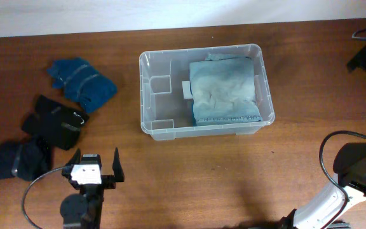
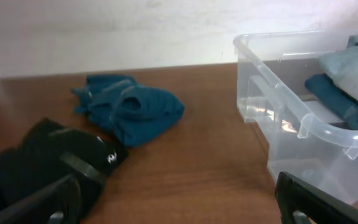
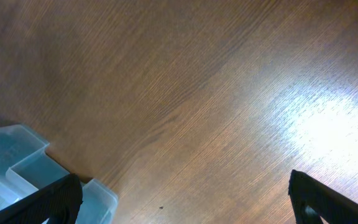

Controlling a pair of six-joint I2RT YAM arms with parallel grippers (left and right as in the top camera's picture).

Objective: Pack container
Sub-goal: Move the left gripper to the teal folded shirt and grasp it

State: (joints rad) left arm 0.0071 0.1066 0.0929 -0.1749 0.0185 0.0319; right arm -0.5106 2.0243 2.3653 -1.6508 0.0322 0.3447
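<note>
Well, from where I stand the left pincer (image 1: 95,160) hangs low over the counter (image 1: 202,184) with its jaws spread wide and nothing between them. It seems aimed that way because the loose laundry lies right in front of it: a heap of black cloths (image 1: 53,121) just ahead and to its left, and a crumpled teal cloth (image 1: 81,83) farther ahead, beyond the black ones. Ahead and off to its right sits the container (image 1: 146,95), upright and lidless. A pale folded cloth (image 1: 224,89) fills the half farthest from this pincer, presumably laid to one side so the nearer half is free for the rest, and a white label (image 1: 186,89) shows on the bare base. The left wrist view hints at a darker blue piece (image 2: 337,96) under the pale one, though I can't tell whether it is a separate garment or a fold. The right pincer (image 3: 185,211) is likewise gaping and empty over bare wood, with what looks like a corner of a separate bluish plastic tray beside one of its fingers; from above I can't pick out its fingers at all. The black cloths blur into one dark mass, so their number is anyone's guess.
</note>
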